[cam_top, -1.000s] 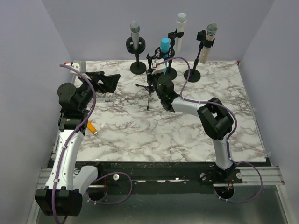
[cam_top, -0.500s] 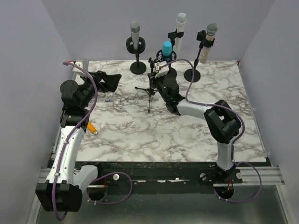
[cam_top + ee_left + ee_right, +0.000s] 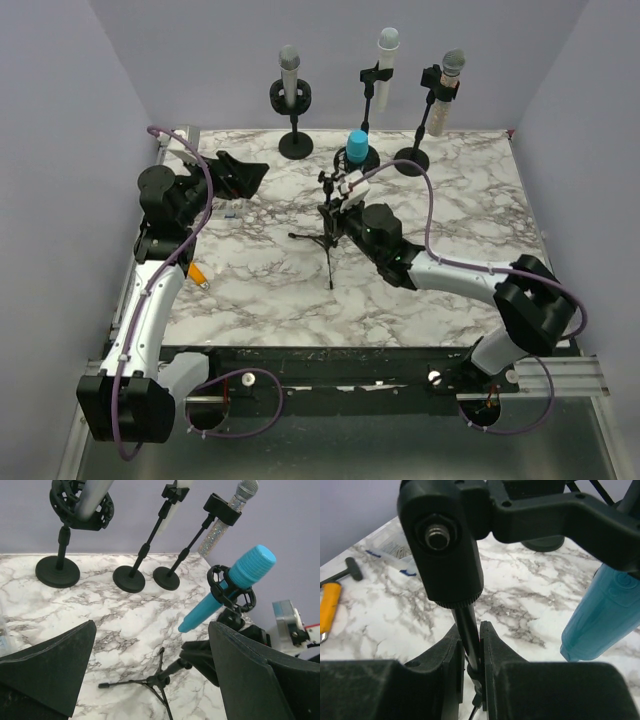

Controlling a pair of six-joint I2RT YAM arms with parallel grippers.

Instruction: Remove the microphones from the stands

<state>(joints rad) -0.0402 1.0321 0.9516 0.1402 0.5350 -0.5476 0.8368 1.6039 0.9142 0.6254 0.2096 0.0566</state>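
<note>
View from top: found blue microphone tilted atop tripod stand, mid-tabletop. Noted right hand clamped on stand, left hand spread wide, empty, well apart. Judged best to keep stand pinned, close left hand on microphone body, slide out along its axis.

View from left wrist: saw microphone in ring clip, ahead, off to the right, beyond right finger.

View from right wrist: saw fingers pinching pole; could not tell clip tightness; lost microphone head, stand feet beyond frame.

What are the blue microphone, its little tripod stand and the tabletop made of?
The blue microphone looks like matte plastic: even colour, ridged head. The tripod stand seems black painted metal with plastic joints, faintly shiny. The tabletop shows grey-veined white marble patterning, possibly only printed laminate.
</note>
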